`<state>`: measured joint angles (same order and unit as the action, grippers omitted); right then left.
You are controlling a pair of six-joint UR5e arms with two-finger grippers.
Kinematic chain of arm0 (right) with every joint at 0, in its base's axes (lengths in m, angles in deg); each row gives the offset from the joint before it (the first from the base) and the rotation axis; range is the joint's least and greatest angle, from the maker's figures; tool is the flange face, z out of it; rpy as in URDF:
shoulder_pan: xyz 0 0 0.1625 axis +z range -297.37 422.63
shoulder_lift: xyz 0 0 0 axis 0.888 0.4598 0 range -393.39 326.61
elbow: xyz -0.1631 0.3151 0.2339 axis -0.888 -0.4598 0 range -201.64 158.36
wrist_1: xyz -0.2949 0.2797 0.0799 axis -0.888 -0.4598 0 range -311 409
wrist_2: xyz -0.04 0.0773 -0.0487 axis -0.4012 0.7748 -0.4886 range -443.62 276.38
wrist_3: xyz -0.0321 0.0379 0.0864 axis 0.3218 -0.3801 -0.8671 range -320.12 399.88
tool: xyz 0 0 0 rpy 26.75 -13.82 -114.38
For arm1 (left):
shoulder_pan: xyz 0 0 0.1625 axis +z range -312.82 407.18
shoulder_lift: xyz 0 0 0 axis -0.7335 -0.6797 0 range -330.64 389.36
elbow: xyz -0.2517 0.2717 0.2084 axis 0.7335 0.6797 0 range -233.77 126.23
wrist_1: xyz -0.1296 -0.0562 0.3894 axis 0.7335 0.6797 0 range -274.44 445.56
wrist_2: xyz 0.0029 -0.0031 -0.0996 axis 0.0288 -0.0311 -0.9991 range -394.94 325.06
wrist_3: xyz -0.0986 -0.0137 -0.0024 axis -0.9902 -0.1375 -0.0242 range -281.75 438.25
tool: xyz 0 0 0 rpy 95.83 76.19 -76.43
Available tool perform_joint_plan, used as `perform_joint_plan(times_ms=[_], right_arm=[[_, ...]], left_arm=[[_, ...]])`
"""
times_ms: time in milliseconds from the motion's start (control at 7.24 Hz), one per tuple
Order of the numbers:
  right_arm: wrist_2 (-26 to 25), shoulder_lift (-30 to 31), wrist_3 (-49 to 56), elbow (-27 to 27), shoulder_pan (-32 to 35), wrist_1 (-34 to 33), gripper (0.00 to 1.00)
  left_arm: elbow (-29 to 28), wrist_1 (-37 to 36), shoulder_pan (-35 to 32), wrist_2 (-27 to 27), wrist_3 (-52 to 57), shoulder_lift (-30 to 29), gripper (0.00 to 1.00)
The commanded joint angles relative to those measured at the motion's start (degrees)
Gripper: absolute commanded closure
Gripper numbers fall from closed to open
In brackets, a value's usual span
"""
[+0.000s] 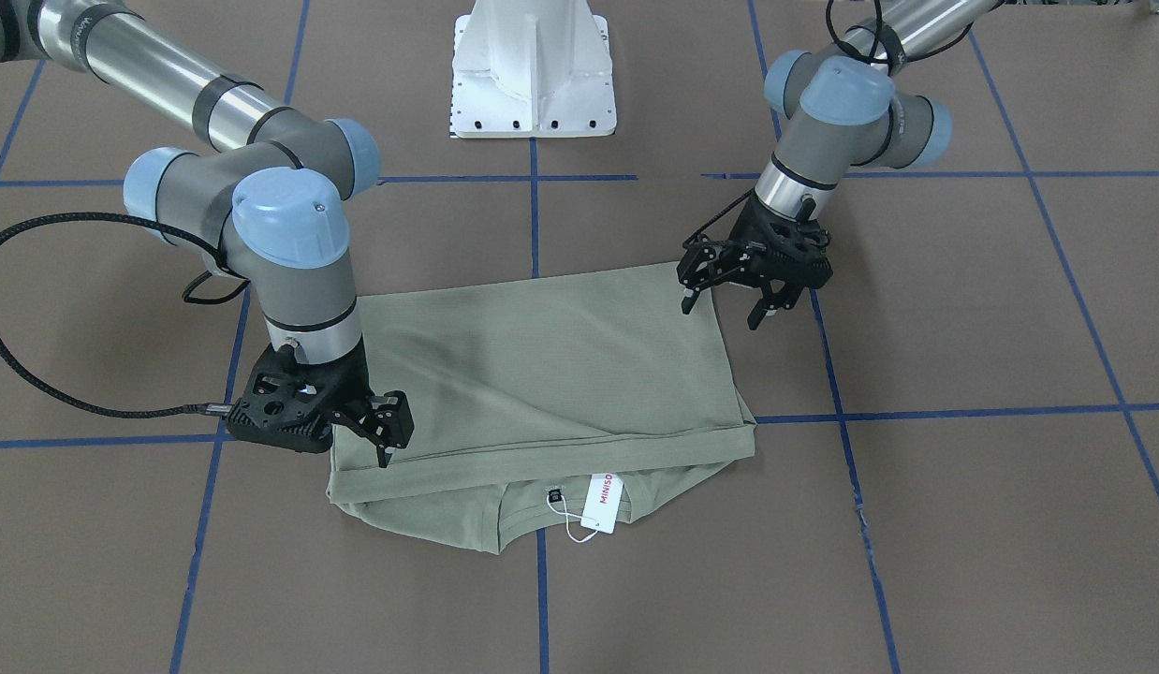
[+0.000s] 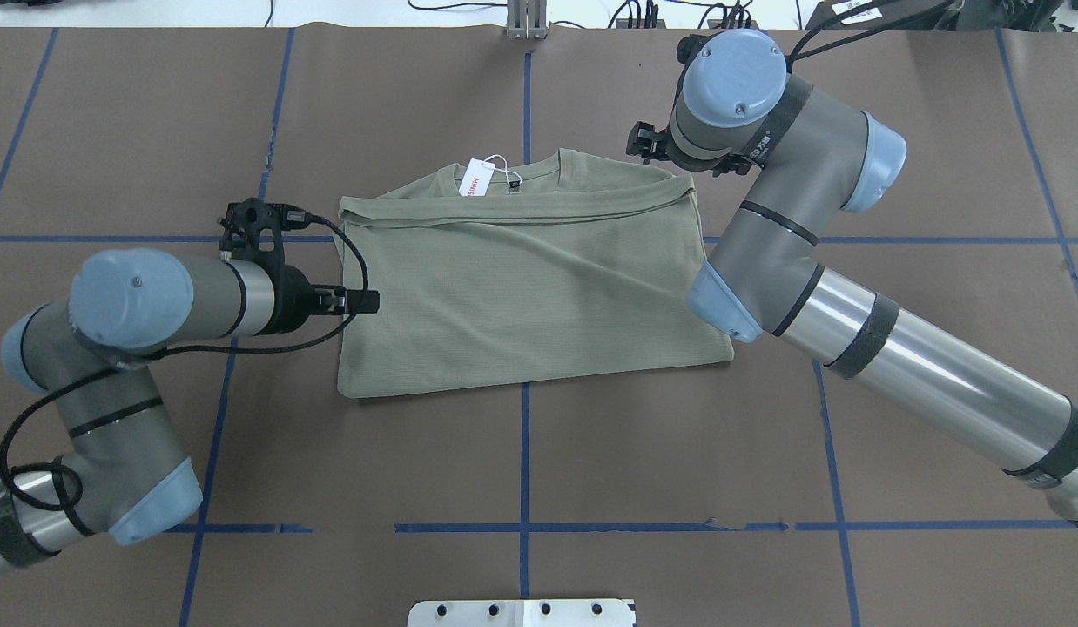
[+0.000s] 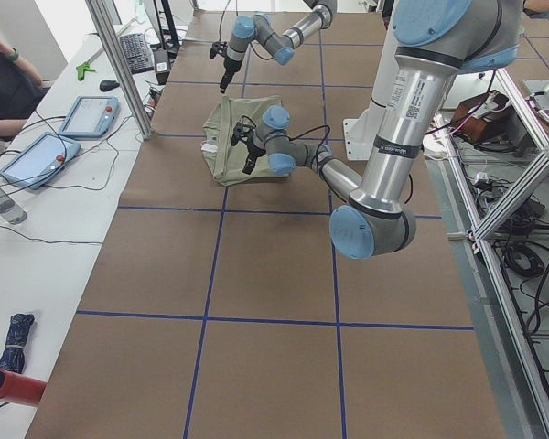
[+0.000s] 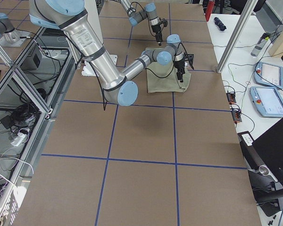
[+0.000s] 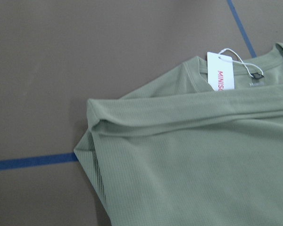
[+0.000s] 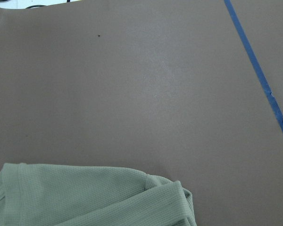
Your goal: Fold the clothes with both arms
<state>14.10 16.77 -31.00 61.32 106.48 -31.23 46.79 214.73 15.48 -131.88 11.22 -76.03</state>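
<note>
we're seeing the brown table [image 1: 963, 328] carrying the green shirt [image 1: 542, 374], folded flat at its centre. left gripper [image 1: 722, 309] is hovering over the base-side corner, fingers spread – gripping nothing. right gripper [image 1: 378, 449] is sitting over the collar-side corner – finger state unclear. white tag [image 1: 600, 501] is poking out at the neck.

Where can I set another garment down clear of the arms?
Free: the table strip between shirt hem and base plate; also beyond the collar and tag. Crowded: both short ends of the shirt, under the left claw and right claw.
</note>
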Motion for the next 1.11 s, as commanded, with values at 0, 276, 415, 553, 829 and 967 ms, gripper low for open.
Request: perform_joint_plan(times_ms=[0, 276, 415, 553, 829, 967], right_arm=[[0.01, 0.2, -0.13, 0.01, -0.09, 1.12, 0.0], [-0.07, 0.38, -0.31, 0.01, -0.09, 2.09, 0.0], [-0.08, 0.55, -0.31, 0.01, -0.09, 2.09, 0.0], [-0.08, 0.55, -0.31, 0.01, -0.09, 2.09, 0.0], [-0.08, 0.55, -0.31, 0.01, -0.17, 2.18, 0.0], [-0.08, 0.55, -0.4, 0.01, -0.26, 2.18, 0.0]], left_arm=[[0.43, 2.92, 5.06, 3.78, -4.76, 3.08, 0.09], [0.34, 2.93, 7.17, 5.01, -5.65, 3.09, 0.11], [0.34, 2.93, 7.79, 5.01, -5.65, 3.09, 0.15], [0.34, 2.93, 8.06, 5.01, -5.74, 3.09, 0.42], [0.16, 2.93, 8.58, 5.1, -5.66, 3.18, 1.0], [0.16, 2.93, 8.59, 5.1, -5.66, 3.52, 1.0]])
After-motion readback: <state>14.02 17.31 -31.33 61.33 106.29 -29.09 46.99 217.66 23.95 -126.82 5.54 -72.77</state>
